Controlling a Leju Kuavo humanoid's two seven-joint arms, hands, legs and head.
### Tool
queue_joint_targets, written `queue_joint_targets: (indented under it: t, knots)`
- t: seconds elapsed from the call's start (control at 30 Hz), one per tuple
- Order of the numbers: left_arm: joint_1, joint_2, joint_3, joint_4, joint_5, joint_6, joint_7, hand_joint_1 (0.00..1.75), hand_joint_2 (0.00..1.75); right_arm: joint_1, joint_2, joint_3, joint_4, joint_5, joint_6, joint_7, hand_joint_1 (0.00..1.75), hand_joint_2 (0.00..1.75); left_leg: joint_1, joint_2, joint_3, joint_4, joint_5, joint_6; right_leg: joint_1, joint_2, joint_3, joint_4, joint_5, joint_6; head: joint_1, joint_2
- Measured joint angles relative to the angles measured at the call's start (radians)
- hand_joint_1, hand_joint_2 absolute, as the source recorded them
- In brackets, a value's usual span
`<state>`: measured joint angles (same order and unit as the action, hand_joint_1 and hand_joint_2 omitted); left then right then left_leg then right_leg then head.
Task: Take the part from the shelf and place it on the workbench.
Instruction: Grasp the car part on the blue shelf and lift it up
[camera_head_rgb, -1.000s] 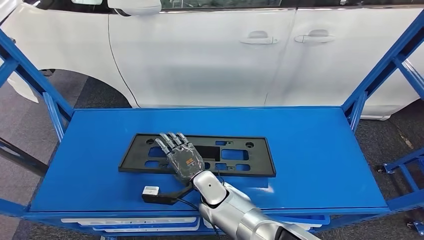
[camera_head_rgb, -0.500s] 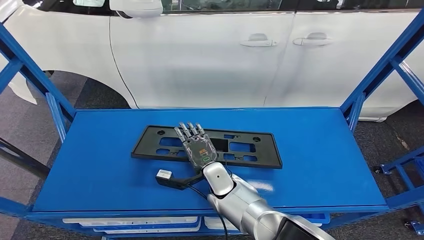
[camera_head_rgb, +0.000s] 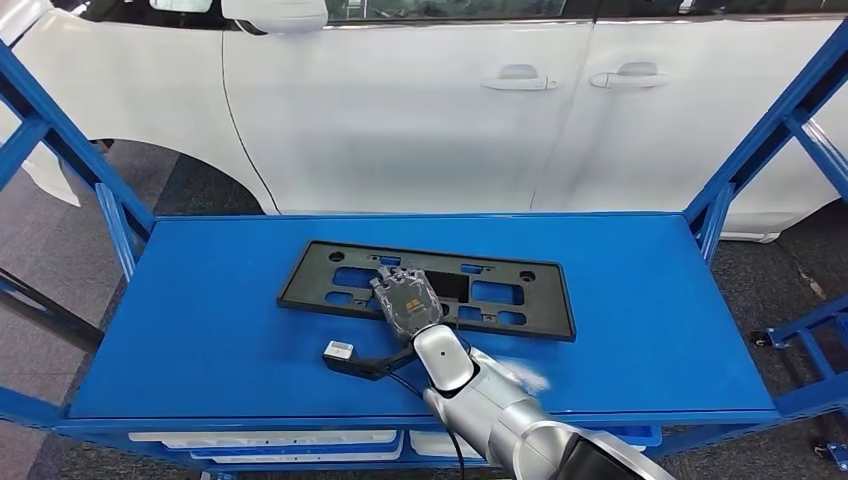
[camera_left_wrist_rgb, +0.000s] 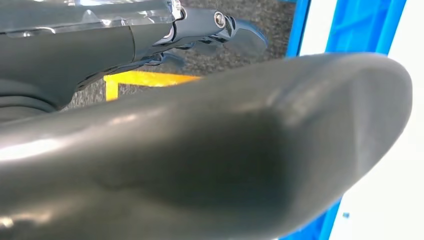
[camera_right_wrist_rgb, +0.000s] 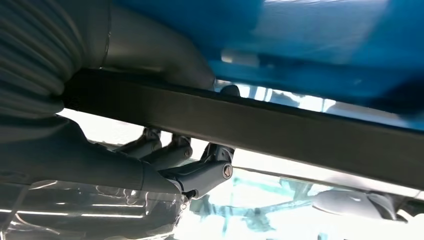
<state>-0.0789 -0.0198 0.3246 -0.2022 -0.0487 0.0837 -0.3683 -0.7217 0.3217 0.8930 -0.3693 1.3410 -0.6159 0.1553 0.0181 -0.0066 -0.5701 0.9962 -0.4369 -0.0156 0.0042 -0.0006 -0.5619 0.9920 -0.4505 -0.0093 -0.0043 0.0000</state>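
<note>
White car (camera_head_rgb: 420, 110) just behind blue shelf (camera_head_rgb: 640, 300).

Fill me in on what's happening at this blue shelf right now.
The robot's right hand is gripping the near edge of a flat black rectangular plastic frame with cut-out slots, which is held just above the blue metal shelf top. In the right wrist view the thumb sits on one side of the frame's edge and the fingers curl on the other. The left hand hangs low, holding nothing. A white car is parked behind the shelf.
</note>
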Motion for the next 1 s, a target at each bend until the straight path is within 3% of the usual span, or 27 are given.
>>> queue_joint_targets:
  t: [0.07, 0.1, 0.17, 0.2, 0.23, 0.27, 0.37, 0.43, 0.5, 0.57, 0.6, 0.7, 0.73, 0.77, 0.83, 0.87, 0.9, 0.97, 1.0]
  knots:
    - [0.000, 0.001, 0.000, 0.000, -0.002, -0.001, -0.002, 0.00, 0.00, -0.001, 0.002, -0.005, 0.000, 0.000, 0.002, 0.000, 1.75, 1.75, 0.001, 0.001, -0.011, 0.027, -0.021, -0.009, -0.005, -0.002, 0.007, -0.014, 0.008, -0.010, -0.001, 0.000]
    - [0.000, 0.001, 0.000, 0.000, -0.003, -0.001, -0.003, 0.00, 0.00, -0.001, 0.002, -0.009, 0.001, 0.001, 0.002, 0.000, 1.75, 1.75, 0.002, 0.001, -0.030, 0.070, -0.047, -0.013, -0.008, -0.003, 0.009, -0.020, 0.012, -0.014, -0.002, 0.000]
    - [0.001, 0.002, 0.000, 0.000, -0.005, -0.002, -0.003, 0.00, 0.00, 0.000, 0.003, -0.018, 0.002, 0.005, 0.000, 0.000, 1.75, 1.75, 0.003, 0.001, -0.094, 0.209, -0.114, -0.021, -0.007, -0.004, 0.008, -0.021, 0.012, -0.018, -0.003, 0.000]
    - [0.003, 0.002, 0.000, 0.000, -0.007, -0.002, -0.003, 0.00, 0.00, 0.001, 0.002, -0.023, 0.003, 0.008, -0.004, 0.001, 1.75, 1.75, 0.004, 0.001, -0.121, 0.267, -0.133, -0.024, -0.006, -0.004, 0.007, -0.020, 0.012, -0.018, -0.003, 0.000]
    - [0.004, 0.002, 0.000, 0.000, -0.009, -0.002, -0.003, 0.00, 0.00, 0.002, 0.002, -0.027, 0.004, 0.011, -0.007, 0.001, 1.75, 1.75, 0.005, 0.002, -0.134, 0.292, -0.134, -0.027, -0.007, -0.004, 0.007, -0.019, 0.011, -0.018, -0.003, 0.000]
    - [0.004, 0.003, 0.000, 0.000, -0.010, -0.001, -0.003, 0.00, 0.00, 0.003, 0.002, -0.032, 0.005, 0.015, -0.011, 0.002, 1.75, 1.75, 0.007, 0.002, -0.125, 0.274, -0.113, -0.029, -0.007, -0.004, 0.007, -0.017, 0.010, -0.016, -0.003, 0.000]
    - [0.003, 0.006, 0.001, 0.000, -0.014, 0.001, -0.008, 0.00, 0.00, 0.004, 0.002, -0.051, 0.005, 0.025, -0.028, 0.005, 1.75, 1.75, 0.013, 0.003, -0.030, 0.079, -0.025, -0.032, -0.008, -0.001, 0.004, 0.001, -0.001, -0.003, -0.004, 0.000]
    - [0.002, 0.007, 0.002, 0.000, -0.021, 0.002, -0.024, 0.00, 0.00, 0.004, 0.001, -0.068, 0.005, 0.031, -0.044, 0.006, 1.75, 1.75, 0.012, 0.001, -0.003, 0.021, -0.015, -0.019, -0.004, 0.002, -0.002, 0.012, -0.006, 0.007, -0.003, 0.000]
    - [0.002, 0.007, 0.002, 0.000, -0.031, 0.005, -0.057, 0.00, 0.87, 0.004, -0.001, -0.086, 0.005, 0.035, -0.058, 0.004, 1.75, 1.75, 0.009, -0.001, -0.006, 0.022, -0.015, -0.001, -0.003, 0.004, -0.006, 0.014, -0.005, 0.016, -0.002, 0.000]
    - [0.000, 0.007, 0.002, 0.000, -0.039, 0.007, -0.096, 0.00, 1.75, 0.005, -0.005, -0.105, -0.001, 0.037, -0.066, -0.002, 1.75, 1.75, 0.010, 0.000, -0.007, 0.019, -0.011, 0.012, -0.007, 0.004, -0.016, 0.035, -0.022, 0.026, 0.000, 0.000]
    - [-0.001, 0.007, 0.002, 0.000, -0.042, 0.007, -0.112, 0.00, 1.75, 0.006, -0.007, -0.115, -0.007, 0.038, -0.068, -0.007, 1.75, 1.75, 0.011, 0.001, -0.007, 0.017, -0.009, 0.018, -0.009, 0.003, -0.034, 0.073, -0.045, 0.031, 0.001, 0.000]
    - [-0.004, 0.008, 0.002, 0.000, -0.048, 0.008, -0.137, 0.00, 1.75, 0.015, -0.016, -0.147, -0.037, 0.050, -0.069, -0.022, 1.75, 1.75, 0.008, 0.002, -0.013, 0.017, -0.007, 0.024, -0.011, 0.003, -0.133, 0.273, -0.134, 0.039, 0.004, 0.000]
    - [-0.004, 0.008, 0.002, 0.000, -0.049, 0.008, -0.141, 0.00, 1.75, 0.020, -0.019, -0.157, -0.049, 0.056, -0.070, -0.027, 1.75, 1.75, 0.007, 0.002, -0.013, 0.017, -0.007, 0.025, -0.011, 0.003, -0.155, 0.312, -0.141, 0.039, 0.004, 0.000]
    - [-0.004, 0.008, 0.002, 0.000, -0.049, 0.008, -0.145, 0.00, 1.31, 0.025, -0.021, -0.167, -0.061, 0.061, -0.070, -0.031, 1.75, 1.75, 0.006, 0.001, -0.013, 0.018, -0.007, 0.025, -0.011, 0.003, -0.157, 0.312, -0.127, 0.036, 0.004, 0.000]
    - [-0.005, 0.008, 0.002, 0.000, -0.050, 0.007, -0.149, 0.00, 0.44, 0.029, -0.024, -0.185, -0.084, 0.069, -0.070, -0.036, 1.75, 1.75, 0.004, -0.001, -0.010, 0.017, -0.008, 0.024, -0.008, 0.003, -0.103, 0.192, -0.053, 0.024, 0.004, 0.000]
    - [-0.006, 0.007, 0.002, 0.000, -0.050, 0.007, -0.150, 0.00, 0.44, 0.030, -0.025, -0.194, -0.097, 0.072, -0.070, -0.040, 1.75, 1.75, 0.002, -0.001, -0.009, 0.017, -0.008, 0.023, -0.004, 0.003, -0.068, 0.117, -0.022, 0.017, 0.003, 0.000]
    - [-0.007, 0.007, 0.002, 0.000, -0.050, 0.007, -0.153, 0.00, 0.87, 0.030, -0.025, -0.203, -0.112, 0.077, -0.070, -0.046, 1.75, 1.75, 0.002, -0.001, -0.009, 0.017, -0.009, 0.020, -0.001, 0.002, -0.042, 0.057, -0.001, 0.011, 0.003, 0.000]
    - [-0.008, 0.005, 0.004, 0.000, -0.051, 0.009, -0.163, 0.00, 1.75, 0.037, -0.025, -0.226, -0.150, 0.090, -0.071, -0.070, 1.75, 1.75, 0.002, 0.000, -0.011, 0.015, -0.009, 0.010, 0.006, 0.001, -0.027, 0.016, 0.007, 0.005, 0.003, 0.000]
    - [-0.008, 0.006, 0.006, 0.000, -0.051, 0.009, -0.170, 0.00, 1.75, 0.042, -0.025, -0.239, -0.174, 0.096, -0.071, -0.086, 1.75, 1.75, 0.003, 0.000, -0.011, 0.013, -0.007, 0.004, 0.007, 0.001, -0.028, 0.012, 0.010, 0.002, 0.004, 0.000]
